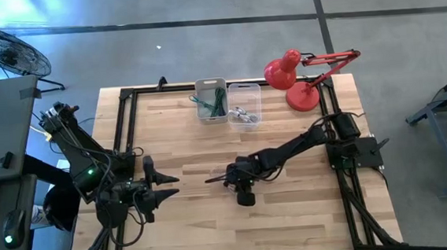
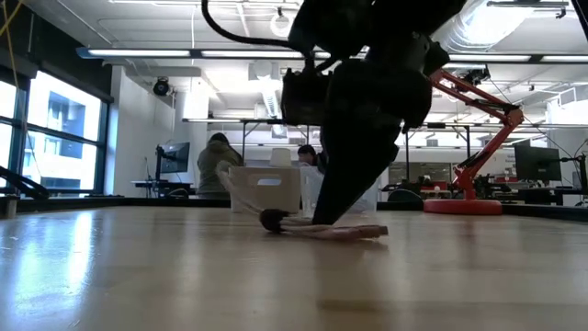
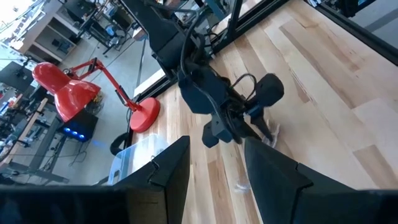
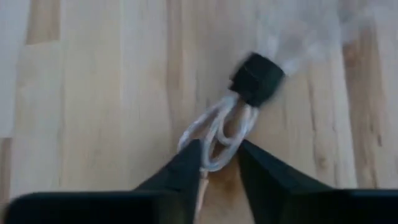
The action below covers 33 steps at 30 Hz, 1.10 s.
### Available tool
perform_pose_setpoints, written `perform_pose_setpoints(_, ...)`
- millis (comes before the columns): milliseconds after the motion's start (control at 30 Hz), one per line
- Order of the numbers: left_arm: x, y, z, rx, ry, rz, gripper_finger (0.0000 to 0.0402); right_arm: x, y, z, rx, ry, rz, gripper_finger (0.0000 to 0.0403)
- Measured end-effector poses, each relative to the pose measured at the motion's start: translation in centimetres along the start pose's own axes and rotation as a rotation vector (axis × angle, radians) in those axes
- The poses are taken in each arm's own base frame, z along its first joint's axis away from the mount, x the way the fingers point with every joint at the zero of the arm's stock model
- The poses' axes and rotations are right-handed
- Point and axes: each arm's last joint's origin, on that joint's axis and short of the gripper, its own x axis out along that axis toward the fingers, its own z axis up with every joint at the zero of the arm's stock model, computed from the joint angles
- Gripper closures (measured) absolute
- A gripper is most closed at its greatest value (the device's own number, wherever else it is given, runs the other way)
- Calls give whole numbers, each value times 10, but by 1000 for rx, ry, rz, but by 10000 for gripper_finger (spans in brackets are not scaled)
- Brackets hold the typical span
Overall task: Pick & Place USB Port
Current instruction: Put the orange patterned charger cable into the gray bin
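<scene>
The right gripper (image 4: pixel 217 163) is down at the wooden table (image 1: pixel 293 215), near its middle, its two dark fingers standing on either side of a looped pale cable (image 4: pixel 214 134) that ends in a black plug (image 4: pixel 257 79). The fingers are close together around the loop, with a narrow gap between them; whether they are actually pinching the cable cannot be told. In the low view the cable (image 2: pixel 322 230) lies flat on the tabletop under the gripper.

The left gripper (image 1: pixel 165 186) waits over the table's left side, its fingers apart and holding nothing.

At the far edge of the table stand two plastic bins: one (image 1: pixel 211 100) holds green cables, the other (image 1: pixel 244 104) holds pale ones. A red desk lamp (image 1: pixel 295 77) stands just beside them. No writing or brand can be read anywhere.
</scene>
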Motion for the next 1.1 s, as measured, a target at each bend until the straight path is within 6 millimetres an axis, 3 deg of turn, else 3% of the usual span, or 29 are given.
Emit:
perform_pose_setpoints(133, 0, 0, 0, -6, 2, -1, 253, 2, -3, 0, -24, 6, -9, 389)
perform_pose_setpoints(500, 0, 0, -1, -60, 8, 0, 253, 0, -1, 0, -87, -30, -122, 399)
perform_pose_setpoints(633, 0, 0, -4, -66, 23, 12, 253, -10, 3, -4, -109, -13, -190, 400)
perform_pose_setpoints(867, 8, -10, -22, -101, 54, 132, 253, -55, 29, 1, -158, -128, -253, 401)
perform_pose_setpoints(1100, 14, -17, -37, -158, 53, 238, 253, -123, 73, 1, -301, -389, -342, 402)
